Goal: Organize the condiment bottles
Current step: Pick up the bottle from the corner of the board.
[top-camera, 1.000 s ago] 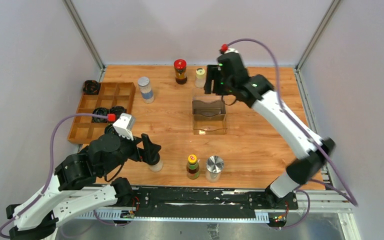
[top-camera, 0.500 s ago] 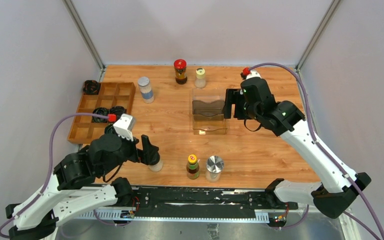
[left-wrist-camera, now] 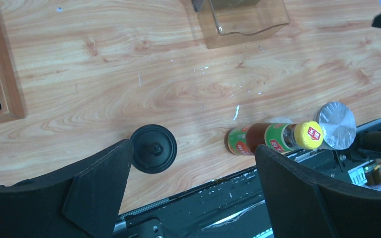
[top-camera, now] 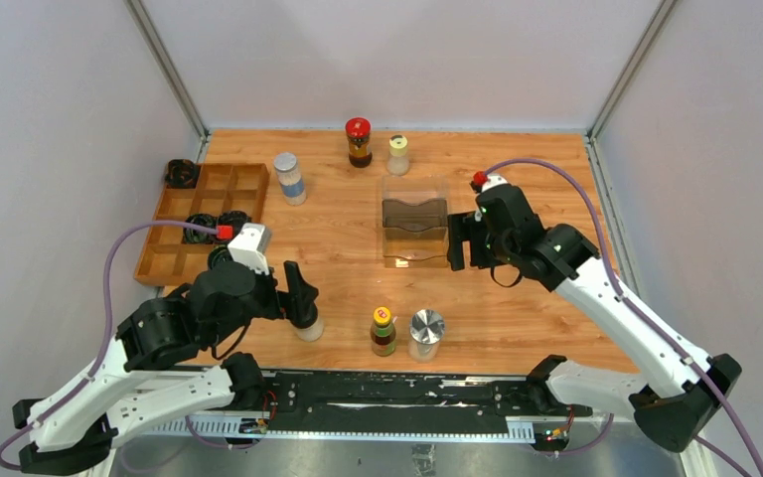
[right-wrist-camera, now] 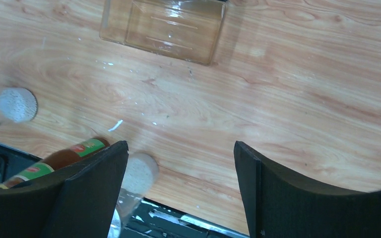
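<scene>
Wooden compartment tray [top-camera: 171, 260] sat at the table's [top-camera: 517, 179] 9 o'clock. We saw black coiled bundles [top-camera: 214, 223] in its middle-row compartments, and another bundle [top-camera: 181, 173] in the tray's back-left corner compartment.

Left gripper [left-wrist-camera: 193, 148] was at 7 o'clock with its jaws spread wide. The black-capped jar [left-wrist-camera: 154, 148] stood upright below the fingertips, clear of both, ungripped.

Blue-labelled jar [top-camera: 289, 178] was at the tray's 2 o'clock. Red-lidded dark jar [top-camera: 359, 141] and yellow-capped shaker [top-camera: 397, 154] stood side by side at 12.

Clear plastic bin [top-camera: 415, 234] was mid-table. There was a dark stepped shape inside, but we couldn't tell what it was. All six bottles stood outside it.

Yellow-capped brown sauce bottle [top-camera: 383, 331] and silver-lidded jar [top-camera: 425, 334] were near together at 6.

Right gripper [right-wrist-camera: 178, 188] hung at the bin's 3 o'clock, jaws released, holding nothing.
</scene>
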Motion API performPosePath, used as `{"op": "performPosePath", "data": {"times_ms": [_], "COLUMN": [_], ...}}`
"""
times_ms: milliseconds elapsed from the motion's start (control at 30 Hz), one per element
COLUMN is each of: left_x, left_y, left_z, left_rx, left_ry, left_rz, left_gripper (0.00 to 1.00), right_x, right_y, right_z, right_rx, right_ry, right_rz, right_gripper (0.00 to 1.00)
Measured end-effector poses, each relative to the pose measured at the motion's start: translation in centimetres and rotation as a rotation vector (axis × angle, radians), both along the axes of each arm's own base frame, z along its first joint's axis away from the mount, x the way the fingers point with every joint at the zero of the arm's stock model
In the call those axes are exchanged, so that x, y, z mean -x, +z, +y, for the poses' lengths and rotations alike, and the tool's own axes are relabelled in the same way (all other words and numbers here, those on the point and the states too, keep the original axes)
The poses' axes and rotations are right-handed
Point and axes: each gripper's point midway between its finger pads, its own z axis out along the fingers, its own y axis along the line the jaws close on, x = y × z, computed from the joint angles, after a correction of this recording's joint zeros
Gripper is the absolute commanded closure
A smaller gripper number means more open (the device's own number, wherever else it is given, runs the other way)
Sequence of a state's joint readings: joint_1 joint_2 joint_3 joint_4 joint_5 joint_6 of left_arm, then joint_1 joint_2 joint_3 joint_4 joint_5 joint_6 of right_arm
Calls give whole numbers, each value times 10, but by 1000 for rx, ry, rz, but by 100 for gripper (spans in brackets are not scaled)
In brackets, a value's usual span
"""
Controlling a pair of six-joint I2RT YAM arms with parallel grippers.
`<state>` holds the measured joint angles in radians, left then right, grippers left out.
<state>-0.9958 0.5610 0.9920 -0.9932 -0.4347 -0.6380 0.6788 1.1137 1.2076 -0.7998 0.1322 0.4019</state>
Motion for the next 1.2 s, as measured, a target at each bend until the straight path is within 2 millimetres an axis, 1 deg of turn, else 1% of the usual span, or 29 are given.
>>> {"op": "performPosePath", "data": {"times_ms": [133, 267, 433, 633, 667, 800, 1033, 1200], "left_x": [-3, -5, -7, -5, -5, -6, -18, -26], "left_y": [-5, -9, -9, -22, -23, -28, -20, -18], "left_z": [-2, -9, -20, -35, -37, -40, -58, -67], "left_rx": [2, 3, 7, -23, -23, -38, -80, -91], "left_ry": [36, 52, 54, 21, 21, 24, 13, -1], "left_rz": [28, 65, 105, 177, 184, 205, 210, 186], "left_gripper": [0, 0, 0, 0, 0, 0, 0, 0], "right_x": [11, 19, 24, 32, 33, 34, 47, 49], "right_y": [-5, -11, -32, -59, -61, -59, -60, -58], "right_z": [-13, -17, -13, -16, -17, -16, -27, -31], "right_rx": [15, 18, 37, 66, 69, 41, 1, -8], "right_ry": [11, 30, 88, 114, 113, 100, 76, 60], "right_rz": [-23, -22, 14, 57, 61, 44, 12, 3], "right_gripper": [16, 15, 15, 14, 14, 13, 13, 13]}}
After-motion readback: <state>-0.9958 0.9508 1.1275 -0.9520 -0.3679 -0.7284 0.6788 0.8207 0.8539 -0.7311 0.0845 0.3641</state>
